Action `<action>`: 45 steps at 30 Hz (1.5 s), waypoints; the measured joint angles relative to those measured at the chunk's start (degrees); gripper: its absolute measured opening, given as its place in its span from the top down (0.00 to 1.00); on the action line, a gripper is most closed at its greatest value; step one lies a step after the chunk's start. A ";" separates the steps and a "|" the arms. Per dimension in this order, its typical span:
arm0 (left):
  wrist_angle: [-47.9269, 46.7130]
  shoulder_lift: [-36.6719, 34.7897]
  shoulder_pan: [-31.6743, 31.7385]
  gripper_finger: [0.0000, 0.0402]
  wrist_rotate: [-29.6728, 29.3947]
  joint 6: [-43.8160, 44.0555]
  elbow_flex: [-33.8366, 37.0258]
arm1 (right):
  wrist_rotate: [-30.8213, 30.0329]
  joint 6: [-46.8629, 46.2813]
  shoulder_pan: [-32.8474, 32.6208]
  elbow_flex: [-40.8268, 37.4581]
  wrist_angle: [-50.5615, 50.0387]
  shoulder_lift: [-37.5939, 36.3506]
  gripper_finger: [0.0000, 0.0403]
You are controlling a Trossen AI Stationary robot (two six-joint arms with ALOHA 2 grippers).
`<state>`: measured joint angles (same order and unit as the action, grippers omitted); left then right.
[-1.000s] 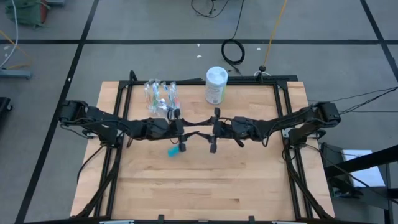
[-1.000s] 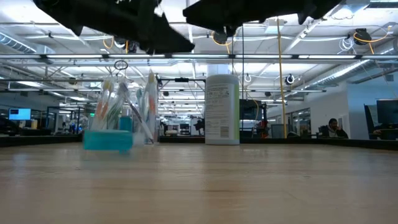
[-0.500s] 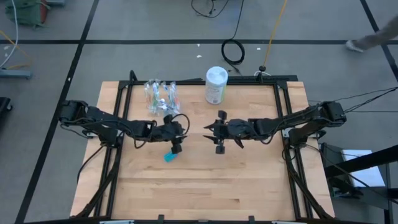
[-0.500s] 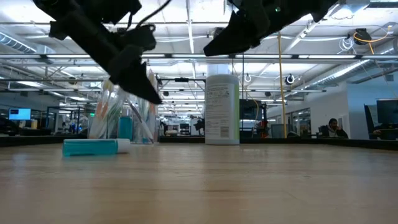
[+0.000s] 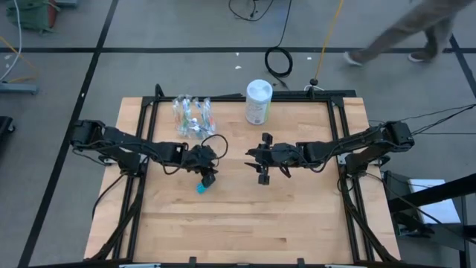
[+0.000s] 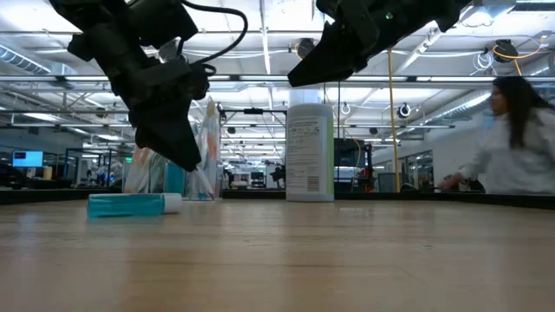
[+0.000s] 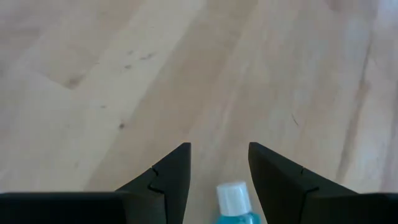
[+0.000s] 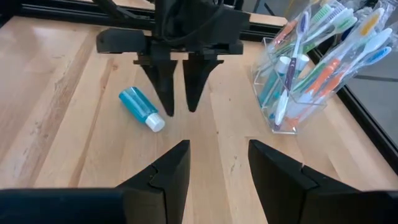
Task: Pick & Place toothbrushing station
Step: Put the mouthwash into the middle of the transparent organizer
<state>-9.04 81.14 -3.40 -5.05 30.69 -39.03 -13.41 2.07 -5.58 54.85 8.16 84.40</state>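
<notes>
Toothbrushes (image 8: 323,43) stand bunched in a clear cup (image 5: 192,117) near the back of the wooden surface (image 5: 245,223), and at least one teal tube shows inside that cup with them. One teal tube (image 8: 140,108) with a white cap lies flat on its side on the bare wood, apart from the cup. The left gripper (image 5: 210,174) hangs just above this tube, its fingers (image 8: 163,87) spread and pointing down at the wood, holding nothing. In the left wrist view the tube's white cap (image 7: 232,196) shows in the gap between the two spread fingers, touching neither. In the low view the tube lies below and slightly to one side of those fingers, with clear air between.

The right gripper (image 5: 262,168) hovers above the middle of the surface, facing the left one, its fingers (image 8: 168,171) also spread and empty, well apart from the tube. A white canister (image 5: 258,102) stands upright at the back edge, beyond the right fingers. A person (image 6: 520,139) passes on the floor behind the surface.
</notes>
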 joint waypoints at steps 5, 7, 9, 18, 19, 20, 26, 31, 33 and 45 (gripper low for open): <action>-0.96 1.80 -0.65 0.59 3.14 1.47 0.00 | 0.02 0.04 0.00 0.00 -0.85 0.00 0.61; -1.65 3.17 -1.01 0.59 3.62 1.81 -0.02 | 0.04 0.06 0.00 -0.01 -2.14 0.00 0.61; -2.03 4.51 -1.53 0.59 4.20 2.58 -0.02 | 0.06 -0.02 0.00 -0.02 -3.73 0.00 0.61; -9.55 9.62 -3.49 0.59 5.05 1.56 -6.20 | 0.09 -5.27 0.00 -0.07 -7.60 0.02 0.61; -10.99 10.36 -3.49 0.59 5.06 1.58 -6.65 | 0.09 -5.29 0.00 -0.07 -7.56 0.02 0.61; -11.95 11.24 -3.49 0.59 5.06 1.78 -7.00 | 0.17 -5.29 0.00 -0.07 -7.58 0.02 0.61; -11.79 14.74 -3.51 0.59 4.77 0.51 -7.52 | 0.19 -5.29 -0.02 -0.07 -7.68 0.02 0.61; -13.19 14.88 -3.47 0.65 4.48 0.90 -7.54 | 0.18 -5.29 -0.02 -0.07 -7.60 0.02 0.61; -13.40 14.91 -3.45 0.70 4.40 0.62 -7.52 | 0.20 -5.29 -0.02 -0.07 -7.63 0.02 0.61; -17.79 6.49 -3.29 0.77 -0.59 -7.87 -11.01 | 0.22 -5.29 -0.04 -0.07 -7.60 0.02 0.61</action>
<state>-26.83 87.63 -6.70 -5.64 22.82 -50.03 -13.19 -3.22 -5.62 54.78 0.56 84.42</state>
